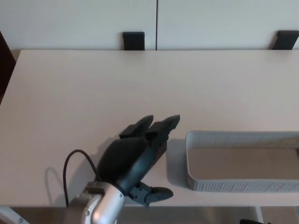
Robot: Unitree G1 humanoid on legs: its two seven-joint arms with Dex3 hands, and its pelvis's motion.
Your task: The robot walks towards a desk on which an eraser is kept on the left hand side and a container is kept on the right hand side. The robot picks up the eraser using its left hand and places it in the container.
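Observation:
My left hand (134,161) lies low over the near part of the desk, just left of the container. Its two fingers (161,127) point straight toward the far right, and the thumb (156,193) sticks out near the desk's front edge. The hand is open. The eraser is hidden beneath the palm, so I cannot see any of it or tell whether the hand touches it. The container (238,186), a white mesh tray with nothing inside, sits at the near right, a small gap away from the fingers. My right hand does not show.
The pale desk (93,88) runs wide to the left and back. Two dark brackets stand at its far edge. A black cable (74,161) loops from my left wrist. The desk's front edge lies right below the hand.

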